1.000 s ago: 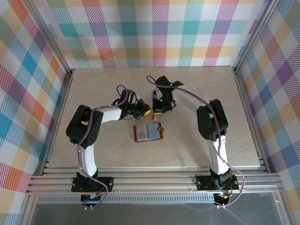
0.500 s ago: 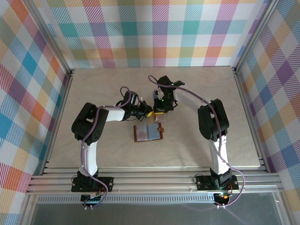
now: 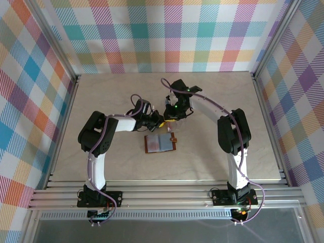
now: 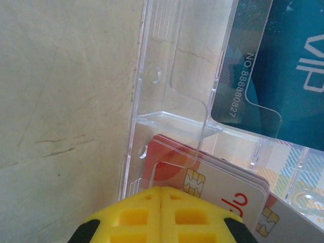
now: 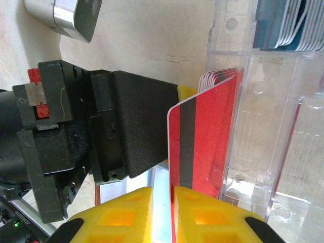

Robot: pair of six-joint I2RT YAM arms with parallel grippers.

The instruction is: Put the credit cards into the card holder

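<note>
The card holder (image 3: 161,144), a brown wallet, lies open and flat on the table just in front of both grippers. My left gripper (image 3: 158,122) (image 4: 161,195) is shut with nothing in it, its tips against the clear tray's (image 4: 152,61) edge, over a stack of red credit cards (image 4: 172,157). A teal card (image 4: 283,66) lies further in. My right gripper (image 3: 171,115) (image 5: 163,195) stands slightly open around an upright red card (image 5: 202,136) with a black stripe. The card rests against the right finger, with a gap to the left one.
The clear plastic tray (image 5: 283,126) holds more red cards (image 5: 217,76) and a stack of blue-teal cards (image 5: 283,25). The left gripper's black body (image 5: 101,121) sits close beside the right fingers. Metal rails edge the table (image 3: 101,162); checked walls surround it.
The right jaws have parted a little and that gripper has shifted slightly toward the back. The left arm has come down a bit, still shut.
</note>
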